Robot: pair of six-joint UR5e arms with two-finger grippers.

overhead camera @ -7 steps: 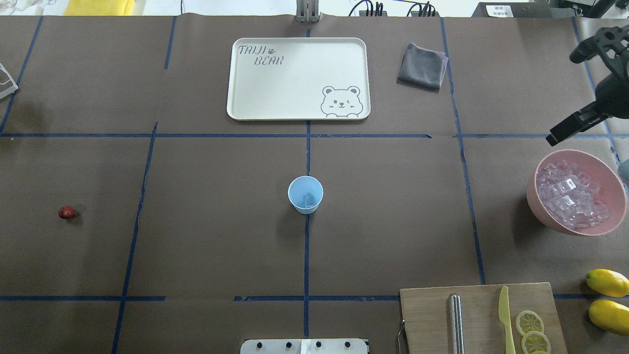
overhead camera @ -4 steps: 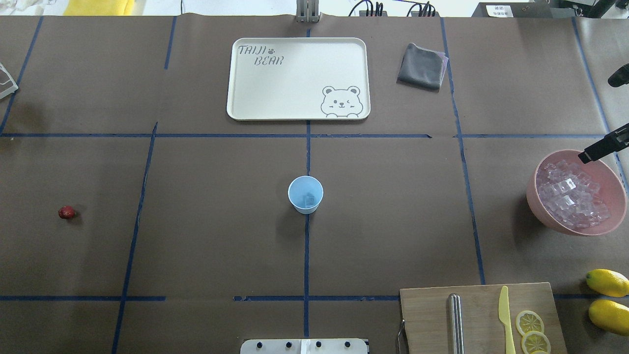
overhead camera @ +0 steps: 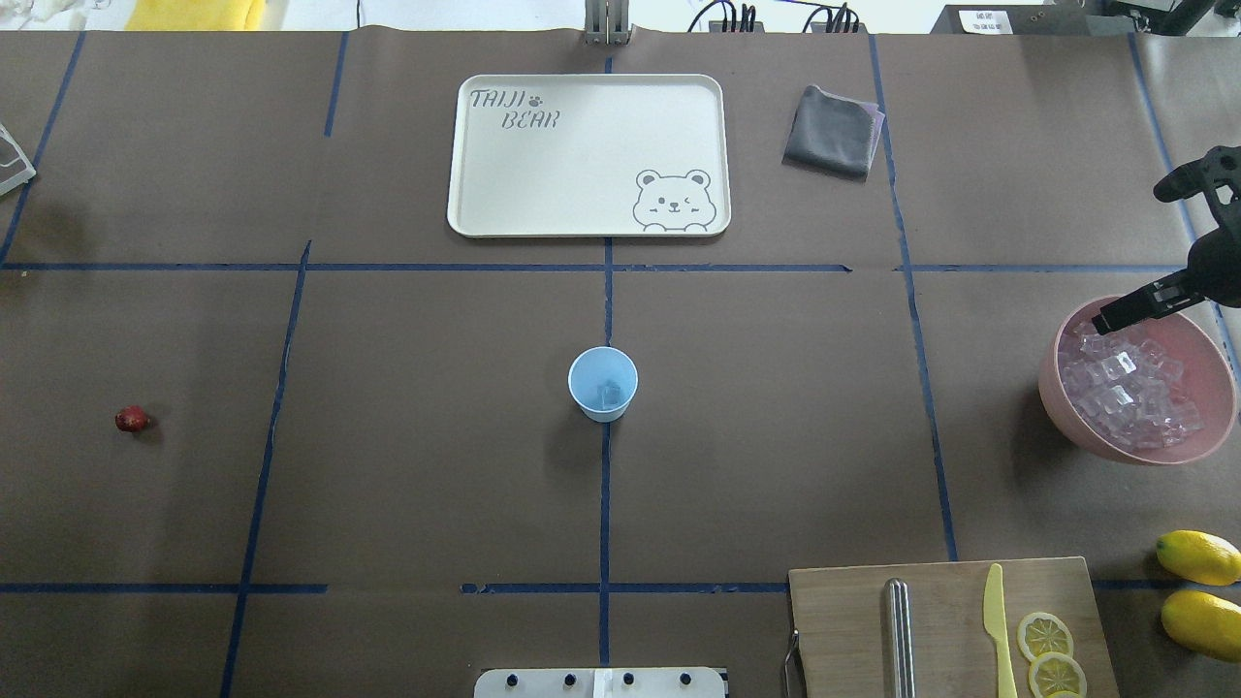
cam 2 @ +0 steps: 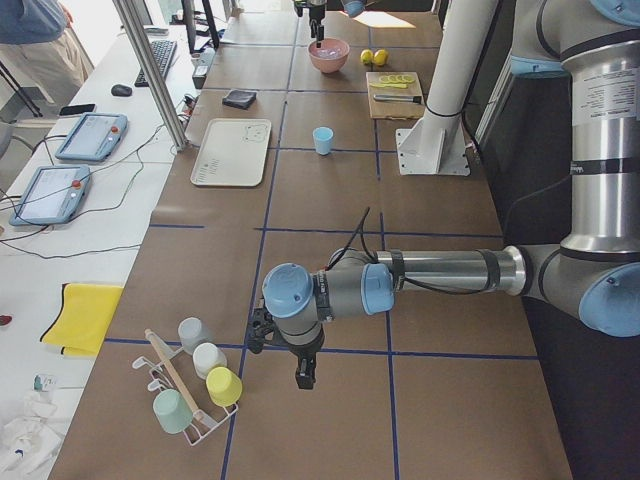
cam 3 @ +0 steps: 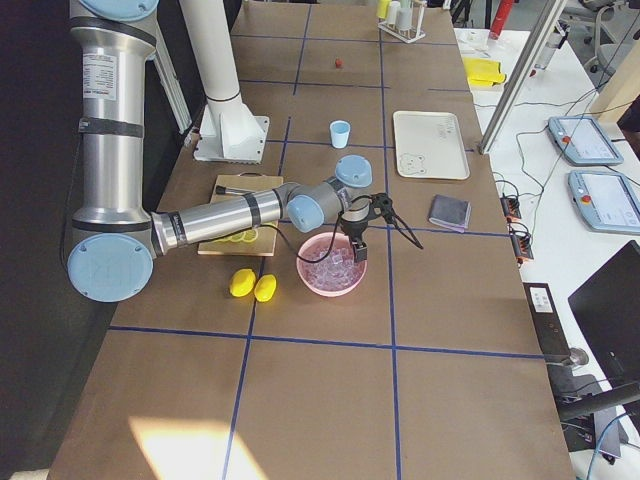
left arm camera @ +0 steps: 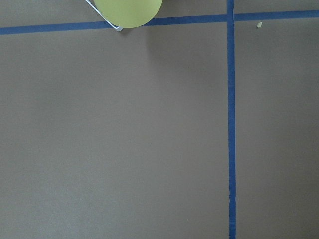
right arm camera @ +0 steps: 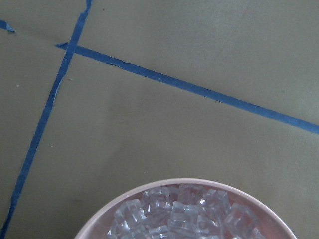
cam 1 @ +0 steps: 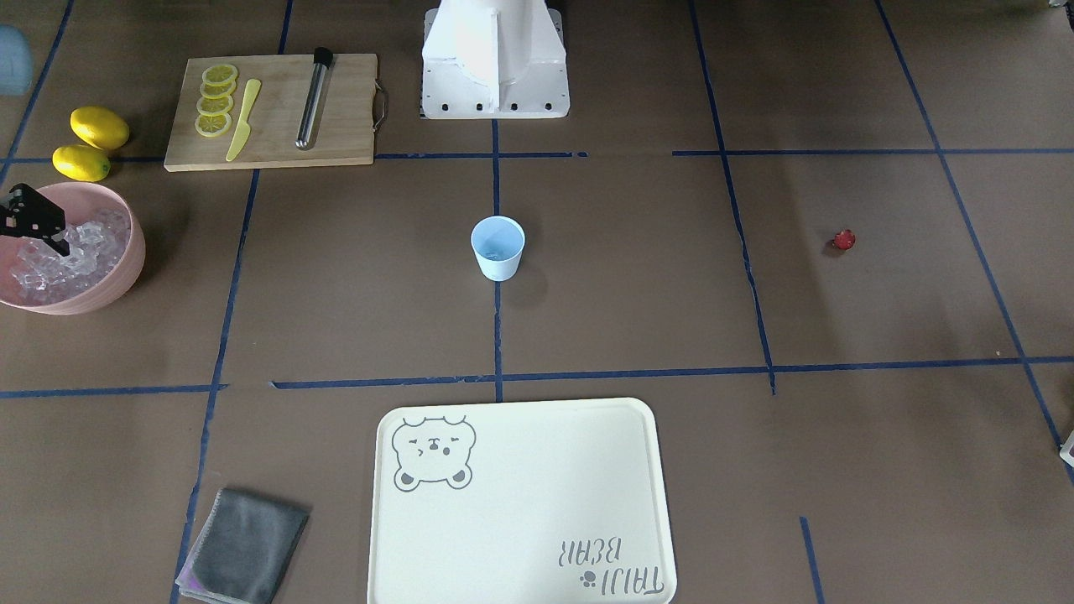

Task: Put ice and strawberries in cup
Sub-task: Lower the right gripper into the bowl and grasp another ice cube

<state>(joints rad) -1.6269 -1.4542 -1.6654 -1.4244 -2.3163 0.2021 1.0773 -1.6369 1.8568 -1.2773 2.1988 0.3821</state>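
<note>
The light blue cup point(overhead camera: 602, 383) stands at the table's middle with one ice cube point(overhead camera: 610, 394) inside. The red strawberry point(overhead camera: 131, 419) lies far left, alone; it also shows in the front-facing view point(cam 1: 843, 240). The pink bowl point(overhead camera: 1050, 378) at the right holds several clear ice cubes point(overhead camera: 1129, 388). My right gripper point(overhead camera: 1132, 254) is open and empty, with one finger point(overhead camera: 1129, 312) over the bowl's far rim. The right wrist view shows the ice point(right arm camera: 184, 214) just below. My left gripper point(cam 2: 300, 372) shows only in the exterior left view, far from everything; I cannot tell its state.
A cream tray point(overhead camera: 465, 155) and a grey cloth point(overhead camera: 832, 131) lie at the back. A cutting board point(overhead camera: 843, 620) with a metal rod, a yellow knife and lemon slices is at the front right, with two lemons point(overhead camera: 1198, 557) beside it. A cup rack point(cam 2: 190, 385) stands near the left arm.
My right gripper moved a little to the right, then came back left, and is now lower. Its lower finger now sits over the pink bowl's far rim.
</note>
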